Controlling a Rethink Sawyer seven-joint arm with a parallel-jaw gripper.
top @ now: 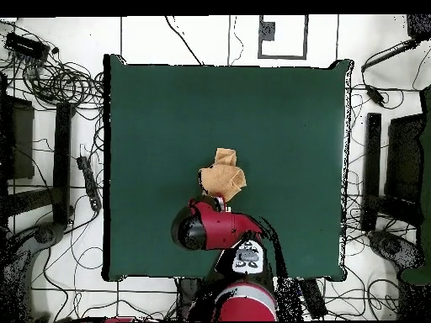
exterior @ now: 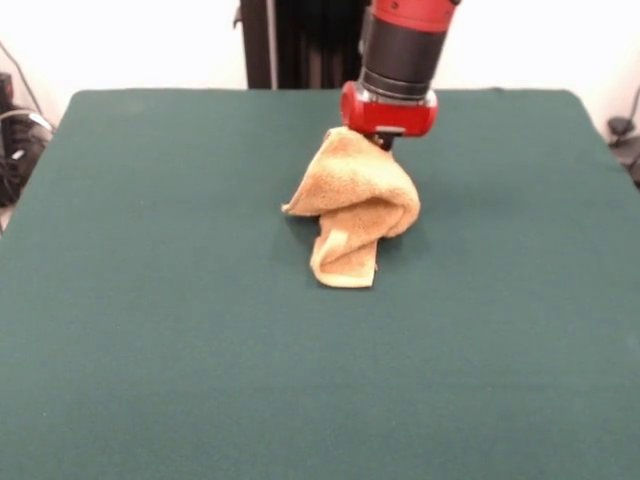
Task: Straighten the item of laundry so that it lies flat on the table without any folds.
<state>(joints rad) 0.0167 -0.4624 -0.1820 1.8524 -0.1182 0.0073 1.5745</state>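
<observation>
The golden-orange towel (exterior: pixel 355 205) hangs bunched and folded from my gripper (exterior: pixel 383 141) near the middle of the dark green table (exterior: pixel 150 320). Its upper corner is pinched under the red gripper housing. Its lower end rests on the cloth in a rolled fold. The gripper is shut on the towel, and the towel and housing mostly hide the fingers. In the overhead view the towel (top: pixel 224 178) is a crumpled lump just beyond the arm's red wrist, with the gripper (top: pixel 215 199) at its near edge, on the table (top: pixel 168 109).
The robot's black pedestal (exterior: pixel 300 45) stands behind the table's far edge. In the overhead view, cables (top: pixel 63 84) and dark equipment (top: pixel 396 168) lie on the floor around the table's sides.
</observation>
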